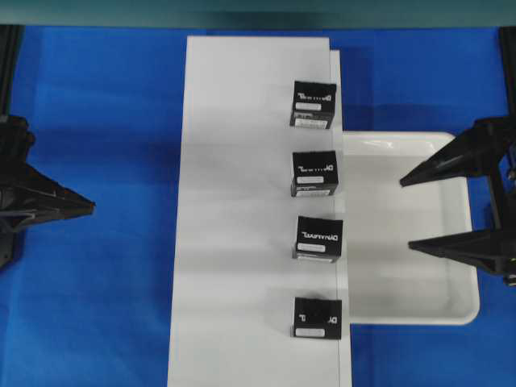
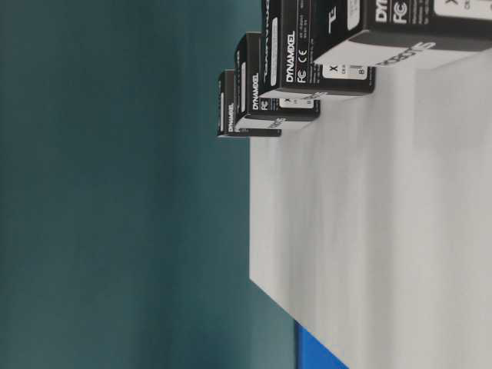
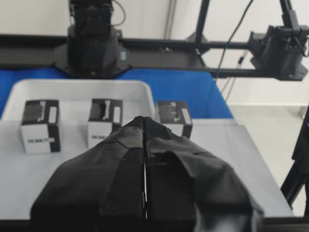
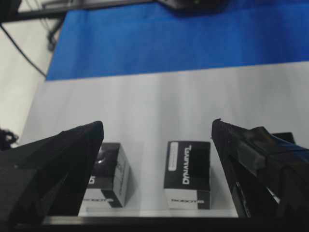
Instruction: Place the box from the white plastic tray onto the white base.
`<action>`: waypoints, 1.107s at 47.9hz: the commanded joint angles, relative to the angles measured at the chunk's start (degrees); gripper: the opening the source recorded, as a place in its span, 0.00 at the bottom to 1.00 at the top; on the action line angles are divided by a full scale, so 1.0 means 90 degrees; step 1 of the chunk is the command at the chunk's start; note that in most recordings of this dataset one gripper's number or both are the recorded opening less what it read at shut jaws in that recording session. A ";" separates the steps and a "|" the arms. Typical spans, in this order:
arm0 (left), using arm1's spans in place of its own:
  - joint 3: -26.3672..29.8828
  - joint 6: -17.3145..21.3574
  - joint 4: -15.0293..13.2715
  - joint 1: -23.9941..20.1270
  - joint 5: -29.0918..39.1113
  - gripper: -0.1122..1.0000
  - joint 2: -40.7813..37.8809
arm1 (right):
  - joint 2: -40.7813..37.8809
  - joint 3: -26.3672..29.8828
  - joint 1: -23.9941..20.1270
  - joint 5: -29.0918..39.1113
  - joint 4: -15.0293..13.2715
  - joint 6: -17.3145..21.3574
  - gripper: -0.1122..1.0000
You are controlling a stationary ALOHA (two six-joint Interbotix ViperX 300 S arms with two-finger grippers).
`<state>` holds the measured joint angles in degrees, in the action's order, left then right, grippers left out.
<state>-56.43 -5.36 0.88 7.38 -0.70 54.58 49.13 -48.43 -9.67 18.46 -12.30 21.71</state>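
The box, a black cube with faint top lettering, sits on the white base near its right edge, closest to the front. In the right wrist view the box lies left of a boldly lettered one. The left wrist view shows the box just past the tray's end. The white plastic tray holds nothing. My right gripper hangs open over the tray, nothing between its fingers. My left gripper is shut and empty, left of the base.
Three more black boxes with bold white lettering stand in a row along the base's right edge. Blue cloth covers the table around the base. Black arm frames stand at both side edges.
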 commanded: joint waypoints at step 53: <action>0.0342 -0.0039 0.0010 0.0000 0.0635 0.05 0.0205 | 0.1895 -0.0732 0.0703 0.0469 -0.0020 0.0029 0.96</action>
<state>-54.93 -5.71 0.88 7.38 5.01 56.51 66.18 -55.28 -4.48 23.12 -12.39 21.97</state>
